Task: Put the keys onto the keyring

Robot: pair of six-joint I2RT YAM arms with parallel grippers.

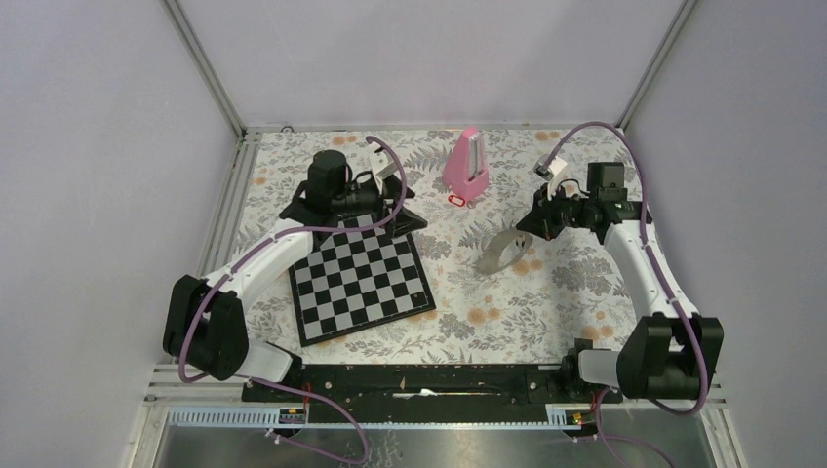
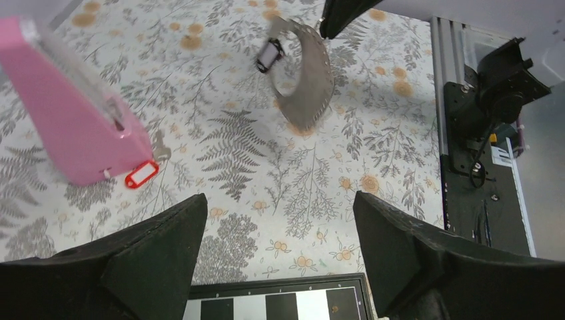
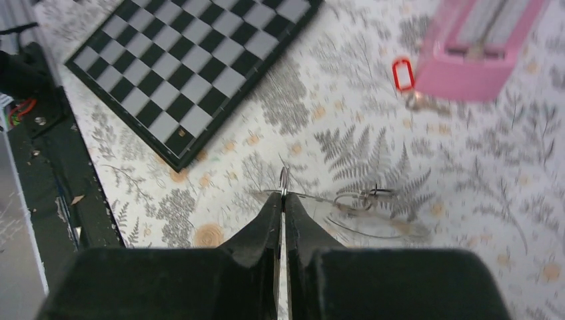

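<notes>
Keyring (image 2: 314,77), fern-print tablecloth (image 1: 507,322), pale grey walls (image 1: 410,58)

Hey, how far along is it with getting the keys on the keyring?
Done: nothing is threaded. The red key lies loose beside the pink metronome. In hand: the right claw is shut on the keyring, holding it up. The left claw is open and empty. Left: all the picking up and threading.

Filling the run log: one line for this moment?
left claw open | right claw shut on keyring | red key beside metronome, off keyring
</notes>
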